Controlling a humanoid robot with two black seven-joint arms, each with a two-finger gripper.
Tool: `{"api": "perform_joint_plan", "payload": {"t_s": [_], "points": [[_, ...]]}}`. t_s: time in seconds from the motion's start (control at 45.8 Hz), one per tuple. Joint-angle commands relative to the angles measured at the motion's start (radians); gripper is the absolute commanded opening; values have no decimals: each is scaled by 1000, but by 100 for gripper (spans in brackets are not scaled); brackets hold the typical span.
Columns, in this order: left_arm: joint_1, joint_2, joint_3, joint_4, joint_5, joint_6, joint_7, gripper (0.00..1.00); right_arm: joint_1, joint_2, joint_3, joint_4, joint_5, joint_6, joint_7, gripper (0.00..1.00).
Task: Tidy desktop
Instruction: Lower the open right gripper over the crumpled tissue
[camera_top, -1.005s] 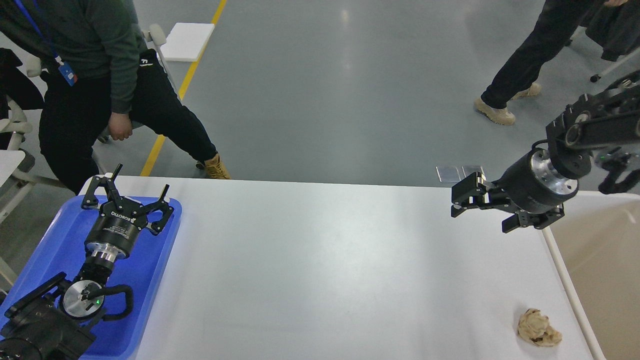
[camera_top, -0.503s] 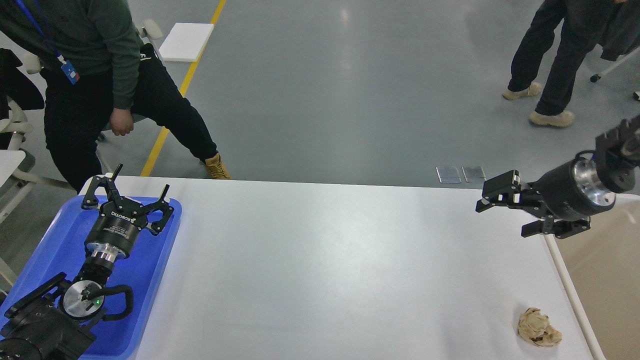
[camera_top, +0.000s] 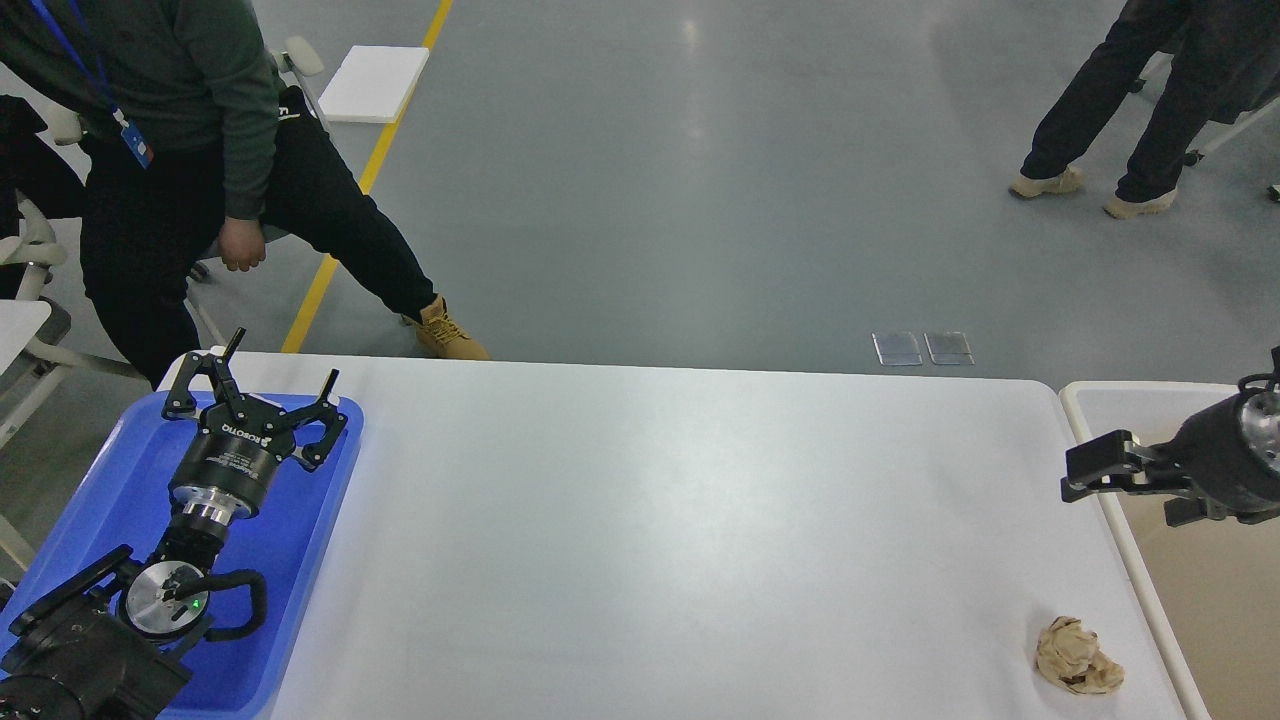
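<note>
The white desktop (camera_top: 650, 520) fills the middle of the head view. A crumpled beige paper ball (camera_top: 1076, 656) lies on it near the front right corner. My left gripper (camera_top: 283, 362) is open and empty, poised over the far end of a blue tray (camera_top: 100, 490) at the desktop's left end. My right gripper (camera_top: 1118, 492) sits at the right edge, over the rim of the beige bin (camera_top: 1215, 610). Its fingers look spread apart with nothing between them. It is well behind and above the paper ball.
The bin's white rim (camera_top: 1130, 570) runs along the desktop's right edge. A person in dark clothes (camera_top: 190, 150) stands just beyond the far left corner. Another person's legs (camera_top: 1110, 90) are on the floor at the back right.
My right gripper has swung right and lower, from above the desktop's far right part to the bin's rim. Both people have shifted their feet. My left arm has not moved.
</note>
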Motion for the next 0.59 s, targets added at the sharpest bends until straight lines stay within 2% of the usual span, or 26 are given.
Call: {"api": "perform_joint_plan", "payload": {"t_s": [0.0,0.197,0.568], "points": [[0,0,0,0,0,0,0,99,-46,-10,-48,3,-21,-26,-21,100],[0,0,0,0,0,0,0,99,-147,1,-38,2,-28,-124,-26,100],[0,-2,0,0,0,0,0,99,-223,24,47,2,-37,-149,-21,100]]}}
